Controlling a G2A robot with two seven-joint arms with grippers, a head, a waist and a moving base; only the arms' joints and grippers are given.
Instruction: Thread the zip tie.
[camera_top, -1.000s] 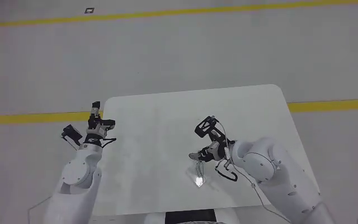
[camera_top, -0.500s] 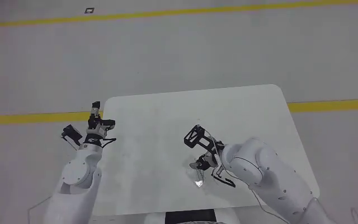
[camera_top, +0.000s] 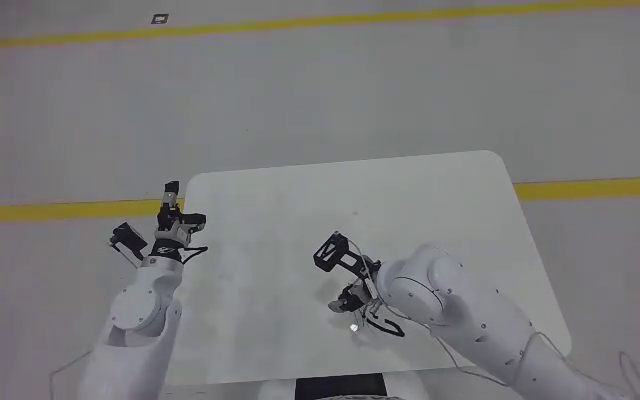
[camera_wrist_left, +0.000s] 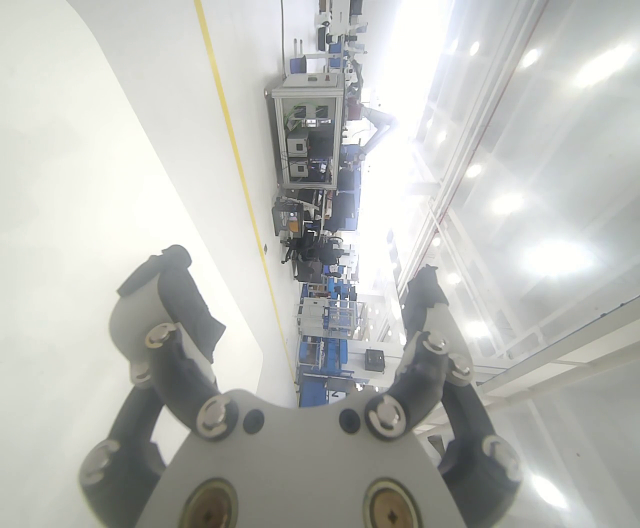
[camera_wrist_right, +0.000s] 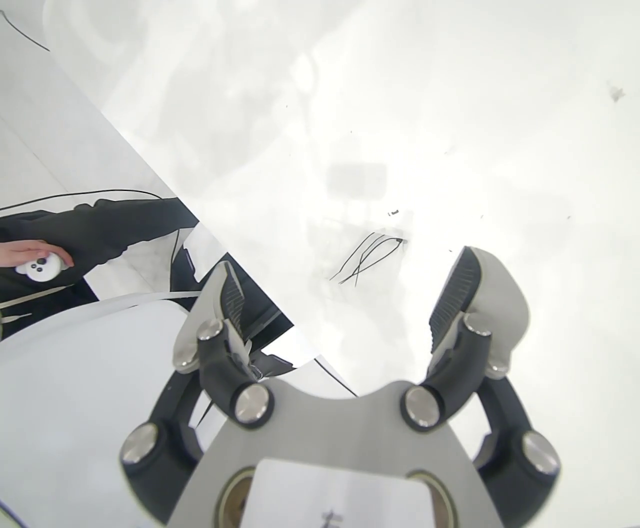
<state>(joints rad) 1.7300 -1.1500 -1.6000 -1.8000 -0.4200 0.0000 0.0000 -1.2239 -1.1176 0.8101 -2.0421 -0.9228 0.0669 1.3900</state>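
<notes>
The right gripper (camera_wrist_right: 345, 287) is spread wide and holds nothing; its ribbed pads (camera_wrist_right: 450, 290) stand well apart above the white table (camera_wrist_right: 450, 100). Just beyond the fingertips a few thin black strands lie flat on the tabletop, crossing and meeting at one end. This looks like the zip tie (camera_wrist_right: 372, 252), though the strands are too fine to tell whether there is one tie or several. No finger touches it. A faint grey rectangle shows on the surface just past it, too vague to identify.

From above, the right gripper (camera_top: 339, 274) sits over the near part of the table (camera_top: 400, 190), a little right of centre and close to the near edge.

The left gripper (camera_top: 146, 214) is off to the left, at the table's left edge and well apart from the right one. It too is released, with both dark fingers splayed and empty. Its own camera shows the left gripper (camera_wrist_left: 295, 300) pointing along the table's edge (camera_wrist_left: 50, 200) toward the far room. A yellow line (camera_top: 50, 211) runs across the floor beside it.
</notes>
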